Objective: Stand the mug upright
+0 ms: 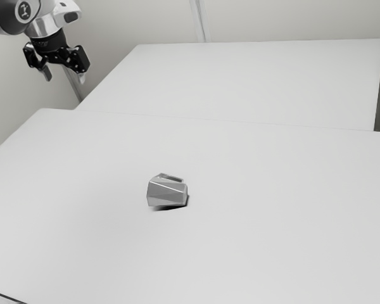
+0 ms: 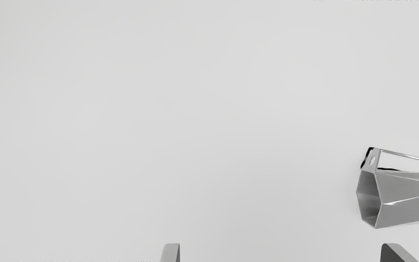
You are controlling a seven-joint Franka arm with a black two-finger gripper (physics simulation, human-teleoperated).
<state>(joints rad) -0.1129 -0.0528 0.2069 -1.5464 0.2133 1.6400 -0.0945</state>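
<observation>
At the exterior view's upper left, the tool (image 1: 64, 77) hangs well apart from the mug (image 1: 168, 194), its two fingers (image 2: 171, 254) spread wide and empty. Farther right, the mug lies on its side on the bench (image 1: 272, 240).

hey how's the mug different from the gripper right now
The mug lies on its side on the table, while the gripper hangs in the air. The mug is grey; the gripper is mainly black. The mug has a faceted body; the gripper, two parted fingers. Neither touches the other.
</observation>
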